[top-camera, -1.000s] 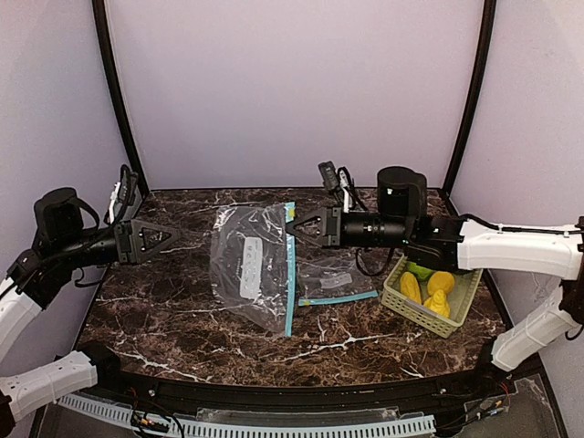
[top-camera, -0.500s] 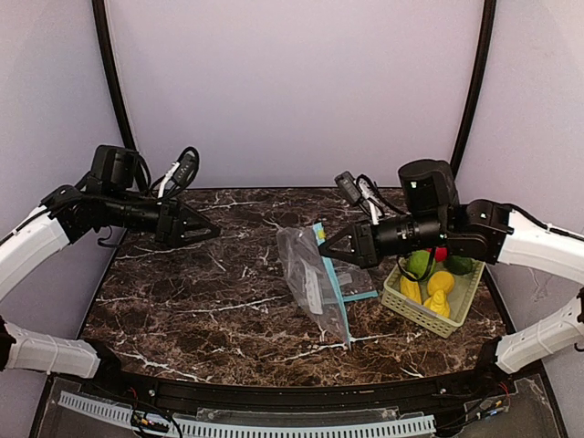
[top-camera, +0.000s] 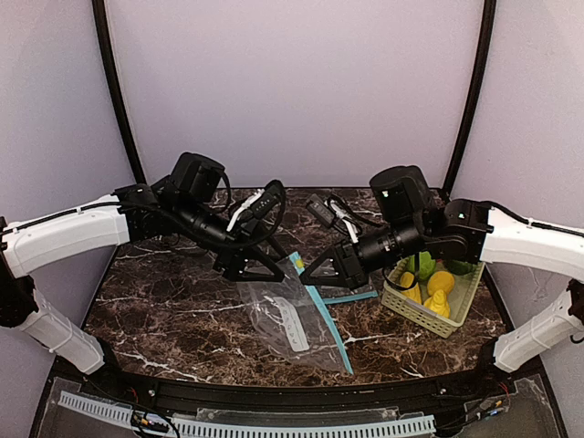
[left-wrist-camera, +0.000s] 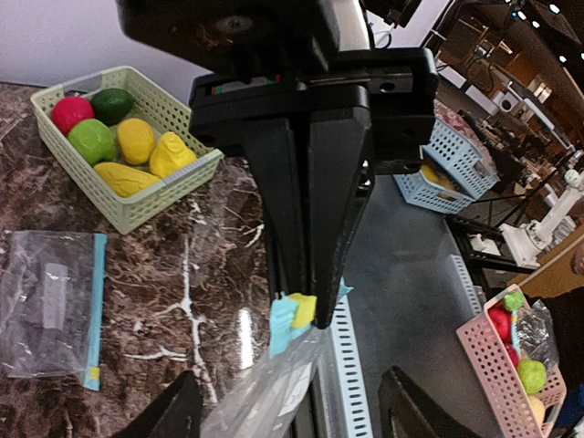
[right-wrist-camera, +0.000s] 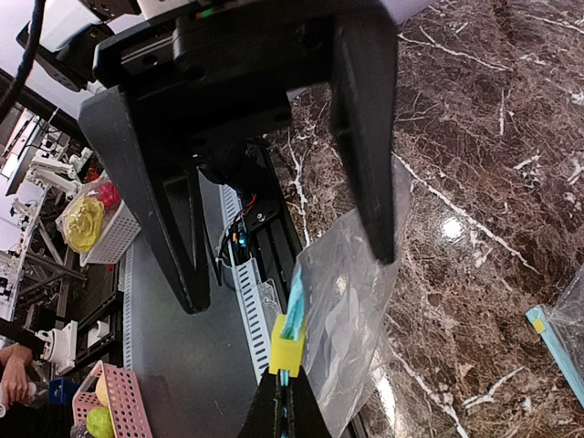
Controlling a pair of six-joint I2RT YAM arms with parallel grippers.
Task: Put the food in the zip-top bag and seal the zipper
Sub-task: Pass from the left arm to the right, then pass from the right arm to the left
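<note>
Overall, the transparent zip-top bag (top-camera: pixel 287 324) has a blue zipper (top-camera: pixel 327 327).

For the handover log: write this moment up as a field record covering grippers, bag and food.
left gripper: open, empty, facing the held bag
right gripper: shut on zip-top bag at its zipper strip, by the yellow slider
food: in the basket, none in the held bag
second bag: flat on the table

Overhead looks down; close, opposed wrist views share bag (top-camera: pixel 290 321).
</note>
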